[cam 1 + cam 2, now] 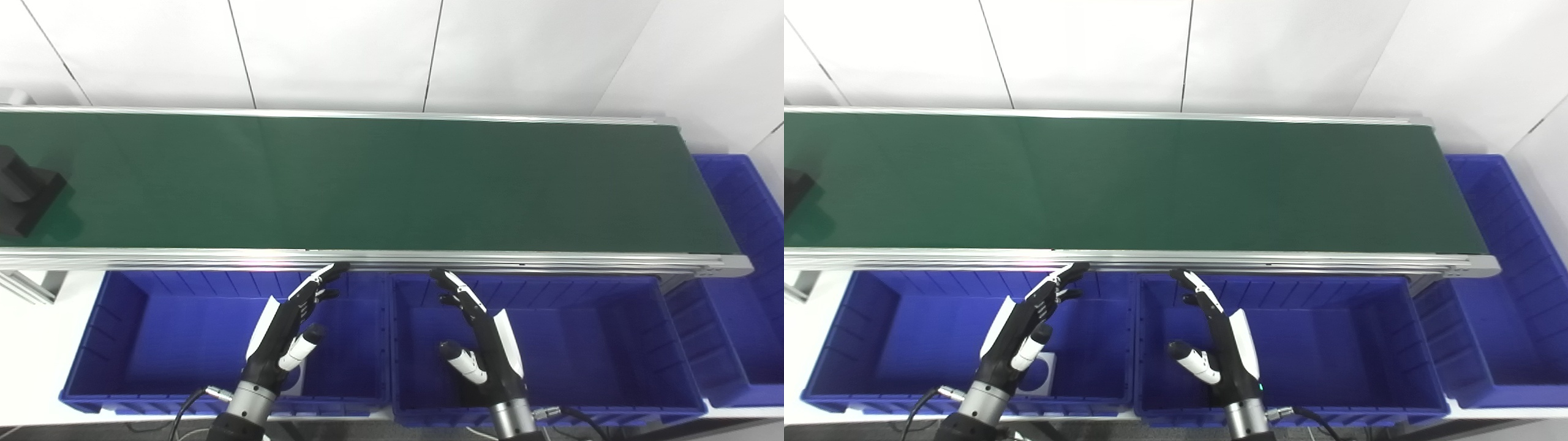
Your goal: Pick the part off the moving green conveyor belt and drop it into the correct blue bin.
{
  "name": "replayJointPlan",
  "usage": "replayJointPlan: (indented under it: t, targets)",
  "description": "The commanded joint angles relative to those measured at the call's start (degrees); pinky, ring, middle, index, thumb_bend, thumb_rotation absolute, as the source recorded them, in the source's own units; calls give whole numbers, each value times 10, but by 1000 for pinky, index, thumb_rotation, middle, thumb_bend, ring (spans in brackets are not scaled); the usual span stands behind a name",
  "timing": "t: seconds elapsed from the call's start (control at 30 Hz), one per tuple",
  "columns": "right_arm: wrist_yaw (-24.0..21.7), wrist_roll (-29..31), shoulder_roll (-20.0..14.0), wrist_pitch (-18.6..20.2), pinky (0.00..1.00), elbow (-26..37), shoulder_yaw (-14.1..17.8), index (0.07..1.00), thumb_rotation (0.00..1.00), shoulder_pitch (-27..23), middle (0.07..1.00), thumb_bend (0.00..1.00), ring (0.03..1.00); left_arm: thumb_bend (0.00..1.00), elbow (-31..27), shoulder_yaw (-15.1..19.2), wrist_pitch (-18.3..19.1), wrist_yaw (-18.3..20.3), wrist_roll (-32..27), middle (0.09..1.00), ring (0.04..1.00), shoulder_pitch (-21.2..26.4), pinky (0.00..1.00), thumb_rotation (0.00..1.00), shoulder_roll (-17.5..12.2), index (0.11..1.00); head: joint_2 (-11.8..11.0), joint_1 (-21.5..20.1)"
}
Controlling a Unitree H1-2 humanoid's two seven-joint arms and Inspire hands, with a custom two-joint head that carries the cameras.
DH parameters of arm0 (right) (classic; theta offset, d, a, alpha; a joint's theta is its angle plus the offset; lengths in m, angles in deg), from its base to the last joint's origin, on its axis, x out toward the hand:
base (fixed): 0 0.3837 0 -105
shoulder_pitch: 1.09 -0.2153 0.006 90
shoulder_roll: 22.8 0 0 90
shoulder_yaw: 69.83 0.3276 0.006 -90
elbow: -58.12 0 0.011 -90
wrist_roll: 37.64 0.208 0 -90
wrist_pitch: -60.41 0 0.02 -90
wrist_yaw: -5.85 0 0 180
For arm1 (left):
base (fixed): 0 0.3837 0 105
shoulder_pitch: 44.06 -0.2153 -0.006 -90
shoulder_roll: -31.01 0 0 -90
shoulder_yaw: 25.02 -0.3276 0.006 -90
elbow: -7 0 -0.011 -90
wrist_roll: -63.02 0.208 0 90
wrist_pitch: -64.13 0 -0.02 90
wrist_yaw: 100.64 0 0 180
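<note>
A black blocky part (24, 190) rides at the far left end of the green conveyor belt (380, 184); the right eye view shows only its edge (795, 187). My left hand (291, 324) hovers open over the left blue bin (135, 343), fingertips near the belt's front rail. Over the middle blue bin (600, 343) my right hand (481, 334) is open too, with nothing in it. Both hands are far to the right of the part.
A third blue bin (744, 257) sits beyond the belt's right end. A white flat piece (1041, 373) lies in the left bin under my left hand. An aluminium rail (392, 260) runs along the belt's front. A white wall stands behind.
</note>
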Motion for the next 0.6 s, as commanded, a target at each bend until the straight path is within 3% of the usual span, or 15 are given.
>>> replayJointPlan:
  t: [0.0,0.13,0.43,0.57]
  targets:
    - [5,5,2,-29,774,18,4,840,1000,-4,893,868,867,775,-11,-5,-22,-13,0,904,905,12,828,1000,-3,843,0,0]
    - [15,6,3,-29,786,21,1,851,1000,-3,891,854,871,789,-10,-8,-22,-13,-4,904,907,12,841,1000,-4,836,-4,4]
    - [-7,30,12,-29,978,37,1,915,1000,3,939,887,978,802,-12,-14,-22,-18,-3,904,904,9,847,1000,-7,857,-7,6]
    - [-19,30,11,-29,999,43,-1,946,1000,3,971,896,999,789,-11,-10,-22,-11,-11,906,909,9,846,1000,-7,864,-7,4]
